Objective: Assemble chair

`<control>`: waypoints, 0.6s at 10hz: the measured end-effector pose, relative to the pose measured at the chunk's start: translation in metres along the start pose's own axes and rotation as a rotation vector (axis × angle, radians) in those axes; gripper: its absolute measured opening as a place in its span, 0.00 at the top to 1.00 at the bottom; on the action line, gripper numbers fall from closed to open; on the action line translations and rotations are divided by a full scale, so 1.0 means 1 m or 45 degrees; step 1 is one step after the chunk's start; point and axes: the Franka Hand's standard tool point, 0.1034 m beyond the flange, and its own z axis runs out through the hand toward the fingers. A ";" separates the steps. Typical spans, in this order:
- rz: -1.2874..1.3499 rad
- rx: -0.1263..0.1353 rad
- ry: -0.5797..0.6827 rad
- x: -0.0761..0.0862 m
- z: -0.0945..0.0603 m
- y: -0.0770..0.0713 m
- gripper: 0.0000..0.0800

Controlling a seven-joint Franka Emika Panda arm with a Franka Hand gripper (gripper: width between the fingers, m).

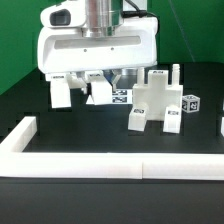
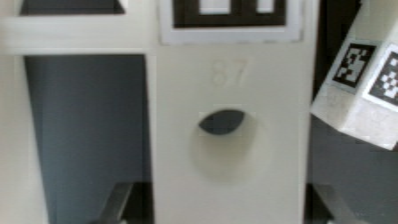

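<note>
The end effector (image 1: pixel 100 82) stands low over the tabletop (image 1: pixel 90 128), fingers (image 2: pixel 121 205) drawn narrow against both sides of a white chair part (image 2: pixel 231 150) with a round hole; a tagged part (image 1: pixel 120 96) lies just beside it; joined parts (image 1: pixel 152 108) stand toward the exterior view's right; a white wall (image 1: pixel 70 160) edges the tabletop.

A chair part (image 2: pixel 231 175) bears a faint embossed "87".

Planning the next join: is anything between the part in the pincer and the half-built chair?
Possibly. A small tagged piece lies right beside the held part, on the side toward the half-built chair at the exterior view's right. Beyond it only bare table shows. The pincer is closed on the held part.
</note>
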 end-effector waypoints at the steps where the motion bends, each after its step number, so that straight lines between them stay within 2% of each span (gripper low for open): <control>1: 0.000 0.000 -0.001 0.000 0.000 0.000 0.64; 3: 0.024 0.008 -0.014 -0.012 0.001 -0.001 0.64; 6: 0.044 0.031 -0.002 -0.025 -0.016 -0.009 0.64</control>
